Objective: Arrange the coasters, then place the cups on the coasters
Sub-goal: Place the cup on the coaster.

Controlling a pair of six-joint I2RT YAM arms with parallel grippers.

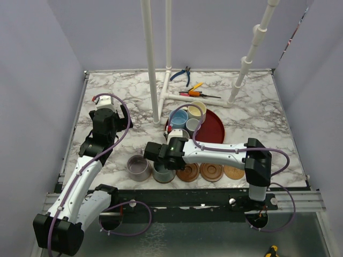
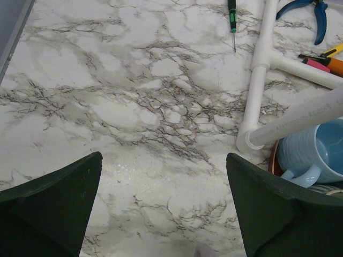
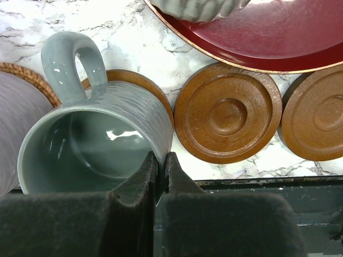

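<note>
coasters (image 1: 211,171) bare: three | cups (image 1: 139,167) seated: two | right claw (image 3: 159,160) pinching grey-green cup (image 3: 134,107) | left claw (image 2: 163,155) spread

High overhead view; two close wrist views

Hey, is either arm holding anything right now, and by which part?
The right gripper pinches the grey-green mug by its rim wall, one finger inside and one outside. The left gripper is open and empty.

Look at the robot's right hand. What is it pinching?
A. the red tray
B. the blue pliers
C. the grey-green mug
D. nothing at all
C: in the right wrist view the right gripper is shut on the wall of the grey-green mug.
</note>
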